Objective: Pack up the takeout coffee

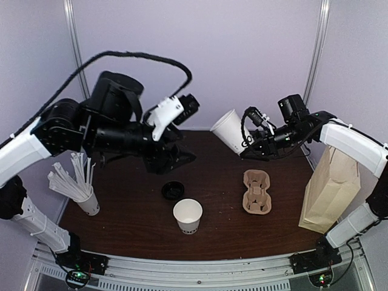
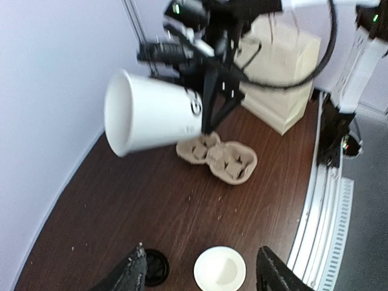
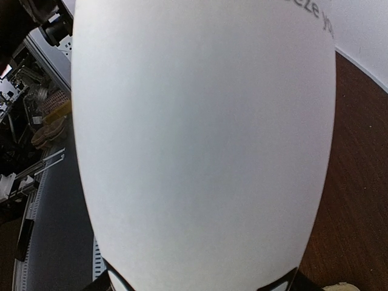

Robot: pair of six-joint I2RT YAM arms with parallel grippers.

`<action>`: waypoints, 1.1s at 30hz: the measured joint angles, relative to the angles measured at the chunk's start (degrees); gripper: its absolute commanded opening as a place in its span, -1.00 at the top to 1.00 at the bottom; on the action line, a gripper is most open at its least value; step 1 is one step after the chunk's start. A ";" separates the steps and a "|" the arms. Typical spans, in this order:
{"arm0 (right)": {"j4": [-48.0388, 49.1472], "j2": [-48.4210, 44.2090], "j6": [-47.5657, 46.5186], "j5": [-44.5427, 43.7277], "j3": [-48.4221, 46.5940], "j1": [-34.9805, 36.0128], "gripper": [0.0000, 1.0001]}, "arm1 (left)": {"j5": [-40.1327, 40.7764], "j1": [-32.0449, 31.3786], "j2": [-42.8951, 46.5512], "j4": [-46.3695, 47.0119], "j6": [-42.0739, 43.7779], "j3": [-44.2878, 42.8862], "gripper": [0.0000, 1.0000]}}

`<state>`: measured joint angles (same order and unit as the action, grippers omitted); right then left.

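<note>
My right gripper (image 1: 247,144) is shut on the base of a white paper cup (image 1: 229,129) with dark print and no lid. It holds the cup tilted in the air over the back of the table. That cup fills the right wrist view (image 3: 206,139) and also shows in the left wrist view (image 2: 151,118). A second open white cup (image 1: 188,215) with dark print stands near the front. A round black lid (image 1: 173,190) lies on the table just behind it. My left gripper (image 1: 177,161) is open and empty above them; its view shows the lid (image 2: 156,267) and cup (image 2: 219,268) between its fingers (image 2: 130,273).
A brown pulp cup carrier (image 1: 256,191) lies right of centre. A tall paper bag (image 1: 330,188) stands at the right edge. A white cup full of wrapped straws (image 1: 85,194) stands at the left. A purple wall rises behind the table.
</note>
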<state>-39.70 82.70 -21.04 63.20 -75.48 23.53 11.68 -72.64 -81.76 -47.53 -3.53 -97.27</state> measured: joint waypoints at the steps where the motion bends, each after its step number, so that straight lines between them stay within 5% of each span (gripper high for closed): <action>1: 0.02 0.00 -0.15 0.00 0.39 0.26 -0.21 | -0.92 0.37 1.14 0.79 0.59 -0.83 -0.24; 8: -3.02 -0.20 -4.24 0.07 0.81 4.48 -0.22 | -12.70 8.72 -2.05 3.96 2.05 -10.27 -0.21; 15: -6.51 -1.53 -6.91 0.24 0.63 6.71 -0.23 | -27.50 14.62 -7.98 4.61 -3.30 -9.90 -0.20; 24: -7.78 -1.73 -7.78 0.90 -0.39 7.39 -0.23 | -36.13 15.06 -13.22 4.20 -6.75 -12.15 0.18; 33: -8.11 -1.75 -8.22 0.90 -0.39 7.63 -0.23 | -40.41 15.06 -15.98 4.24 -8.52 -12.72 0.77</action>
<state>-47.81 80.95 -29.26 64.10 -75.88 31.16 -28.73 -57.58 -97.73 -43.29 -12.05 -110.00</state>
